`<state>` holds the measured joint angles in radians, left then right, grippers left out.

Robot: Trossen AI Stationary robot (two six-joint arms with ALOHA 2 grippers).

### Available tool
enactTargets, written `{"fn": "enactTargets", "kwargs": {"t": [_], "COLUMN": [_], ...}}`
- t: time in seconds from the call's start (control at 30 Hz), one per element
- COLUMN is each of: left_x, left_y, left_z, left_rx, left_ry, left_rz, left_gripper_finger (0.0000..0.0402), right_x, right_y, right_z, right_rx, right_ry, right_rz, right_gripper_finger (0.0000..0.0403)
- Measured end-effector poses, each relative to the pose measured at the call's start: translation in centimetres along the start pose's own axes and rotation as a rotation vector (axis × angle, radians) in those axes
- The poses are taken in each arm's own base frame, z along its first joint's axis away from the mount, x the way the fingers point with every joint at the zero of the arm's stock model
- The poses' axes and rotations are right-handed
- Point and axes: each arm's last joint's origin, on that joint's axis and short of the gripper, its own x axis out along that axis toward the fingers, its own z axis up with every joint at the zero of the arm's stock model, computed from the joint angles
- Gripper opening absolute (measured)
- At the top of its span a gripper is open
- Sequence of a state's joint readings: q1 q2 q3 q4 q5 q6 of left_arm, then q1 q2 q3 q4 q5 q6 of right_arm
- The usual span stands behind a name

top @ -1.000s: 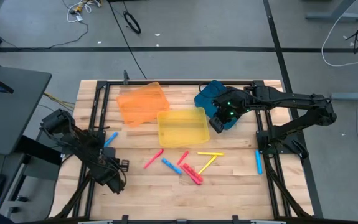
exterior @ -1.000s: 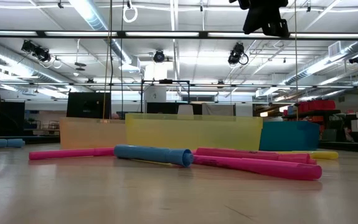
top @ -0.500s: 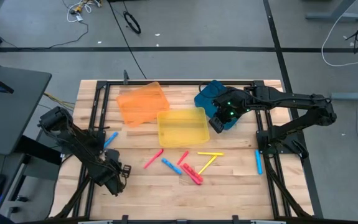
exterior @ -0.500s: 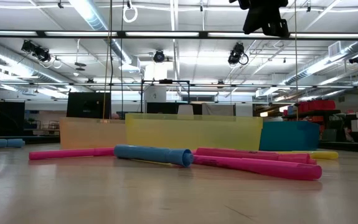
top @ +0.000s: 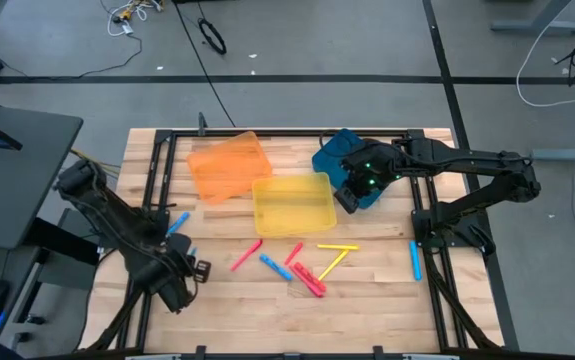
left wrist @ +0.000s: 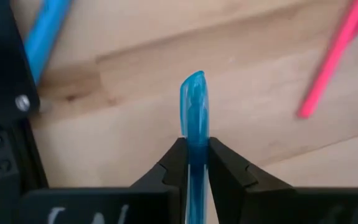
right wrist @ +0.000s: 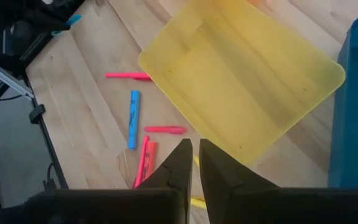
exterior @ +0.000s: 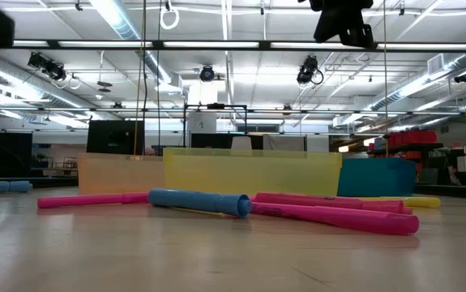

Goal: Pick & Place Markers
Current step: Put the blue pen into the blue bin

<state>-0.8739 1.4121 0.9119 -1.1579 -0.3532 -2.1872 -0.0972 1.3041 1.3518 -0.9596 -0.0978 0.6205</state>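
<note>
Spreading across the wooden counter (top: 367,300), the orange tray (top: 227,165), yellow tray (top: 293,203) and blue tray (top: 342,160) sit toward the far side, with loose markers (top: 307,268) scattered on the boards just in front of the yellow tray. At the counter's left edge the left claw (left wrist: 195,163) is clamped on a blue marker (left wrist: 193,102) held above the wood. Over the blue tray hangs the right claw (right wrist: 195,165), fingers nearly together with nothing between them.
</note>
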Motion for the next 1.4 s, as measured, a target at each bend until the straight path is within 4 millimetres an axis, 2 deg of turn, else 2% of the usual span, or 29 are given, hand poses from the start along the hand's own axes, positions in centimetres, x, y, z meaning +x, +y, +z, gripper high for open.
{"fn": "enactTargets", "kwargs": {"t": [0.1,0.3,0.63,0.9,1.17,1.4], "left_x": [-1.8,-5.9,-11.2,-13.7,-15.2,-16.3], "left_y": [-0.3,-1.0,-3.9,-6.5,-9.1,-10.5], "left_z": [1.4,5.7,12.3,15.6,18.4,20.9], "left_rx": [-0.014,-0.048,-0.019,0.094,0.184,0.266], "left_ry": [-0.064,-0.266,-0.642,-0.778,-0.899,-0.973], "left_rz": [-0.022,-0.128,-0.303,-0.336,-0.391,-0.482], "left_gripper_finger": [0.0045,0.0045,0.0044,0.0045,0.0046,0.0047], "right_x": [0.0,0.0,-0.1,-0.3,-1.0,-1.9], "right_y": [0.1,0.6,0.8,1.4,1.9,1.7], "right_z": [0.2,0.6,0.8,1.7,3.6,5.3], "right_rx": [-0.002,-0.01,-0.018,-0.067,-0.092,-0.105], "right_ry": [-0.02,-0.052,-0.066,-0.161,-0.342,-0.499], "right_rz": [0.014,0.079,0.109,0.169,0.263,0.316], "right_gripper_finger": [0.0034,0.0034,0.0034,0.0034,0.0034,0.0034]}}
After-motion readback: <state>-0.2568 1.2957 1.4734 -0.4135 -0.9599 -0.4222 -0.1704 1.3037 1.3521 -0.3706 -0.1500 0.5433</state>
